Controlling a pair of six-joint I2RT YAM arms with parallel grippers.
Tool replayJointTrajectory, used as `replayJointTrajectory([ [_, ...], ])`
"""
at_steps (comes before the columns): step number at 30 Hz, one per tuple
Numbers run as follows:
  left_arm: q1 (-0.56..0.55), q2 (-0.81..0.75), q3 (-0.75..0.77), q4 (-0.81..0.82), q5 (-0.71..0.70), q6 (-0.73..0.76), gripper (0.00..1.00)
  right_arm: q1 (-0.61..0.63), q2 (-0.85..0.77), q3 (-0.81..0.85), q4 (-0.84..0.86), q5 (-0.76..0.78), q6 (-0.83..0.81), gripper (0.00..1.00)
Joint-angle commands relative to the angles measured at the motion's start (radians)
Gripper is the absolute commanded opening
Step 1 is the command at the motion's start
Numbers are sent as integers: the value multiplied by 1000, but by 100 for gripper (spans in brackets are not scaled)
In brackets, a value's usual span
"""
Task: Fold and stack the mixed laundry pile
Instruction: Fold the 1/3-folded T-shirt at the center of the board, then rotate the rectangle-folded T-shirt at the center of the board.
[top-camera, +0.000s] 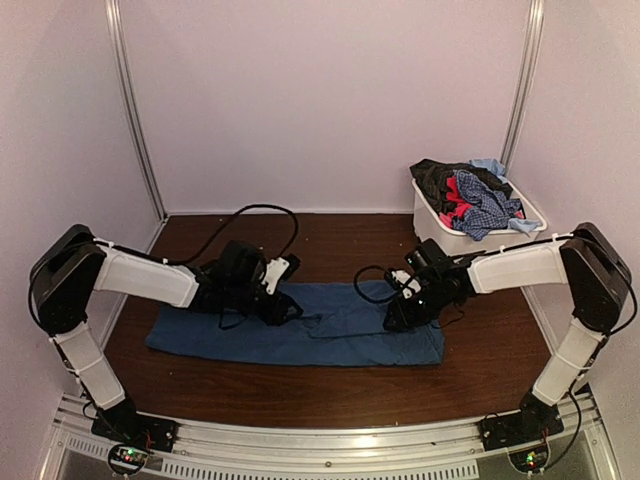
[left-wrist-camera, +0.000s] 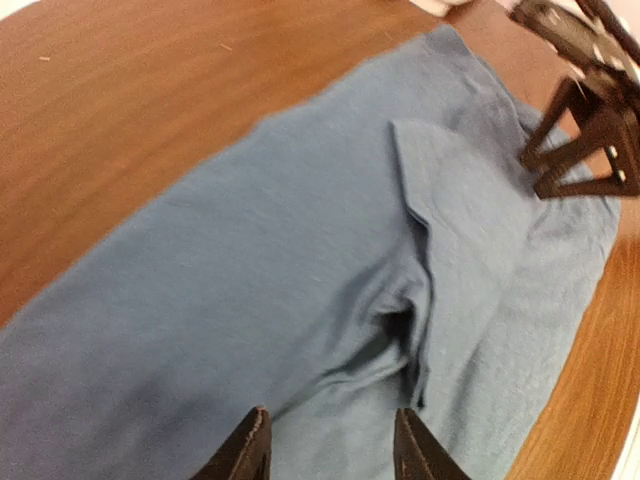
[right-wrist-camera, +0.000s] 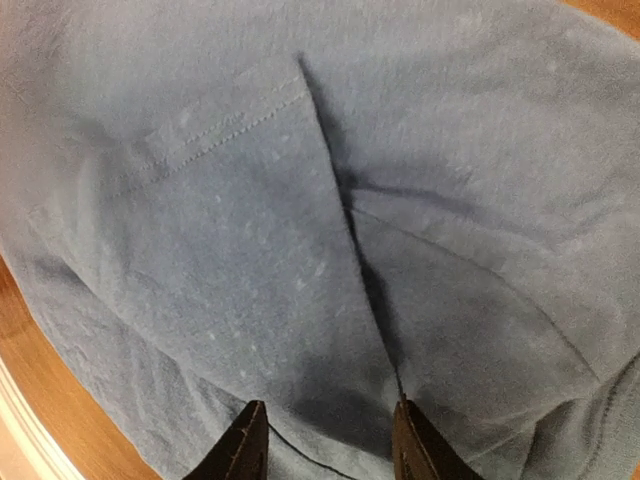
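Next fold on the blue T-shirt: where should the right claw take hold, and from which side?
Probably the folded-over flap of the blue T-shirt, right ahead of the right claw. Its long free edge lies loose on the flat body and faces the shirt's middle, so descend from above and slip one finger under from that side.

Both the left arm (top-camera: 140, 275) and the right arm (top-camera: 520, 268) wear white shells on their long links, with bulky rounded black housings at the joints. Thin black cables (top-camera: 262, 207) loop off the wrists. The 2 black bases (top-camera: 130, 432) show tiny green and red lights. The left gripper (left-wrist-camera: 330, 450) and right gripper (right-wrist-camera: 325, 445) have matte black tapered fingers.
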Motion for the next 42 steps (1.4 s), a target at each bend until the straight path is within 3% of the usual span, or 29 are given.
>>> replayJointTrajectory([
  [1,134,-65,46,-52,-35,-56,43,31,-85,88,-92,126,22,44],
  [9,256,23,105,-208,-139,-138,39,79,6,119,-86,131,37,45],
  [14,316,20,-1,-233,-165,-240,37,81,125,163,-76,150,19,45],
  [19,386,-35,-143,-254,-195,-318,36,76,278,327,-148,233,-53,44],
  [25,434,-178,-291,-277,-240,-396,35,40,578,761,-250,332,-167,44],
  [28,426,-224,-341,-237,-151,-383,32,15,805,1174,-380,394,-215,45],
  [31,344,-212,-307,-249,-73,-329,28,-10,1035,1665,-511,413,-246,47],
  [33,271,-230,-276,-274,-78,-298,28,-25,1071,1799,-523,390,-243,51],
  [35,235,-281,-252,-309,-104,-280,29,-33,965,1658,-449,395,-235,55],
  [40,232,-430,-184,-386,-192,-220,34,-33,581,1082,-213,305,-185,59],
  [42,231,-422,-125,-464,-227,-184,33,-31,483,968,-175,251,-153,60],
])
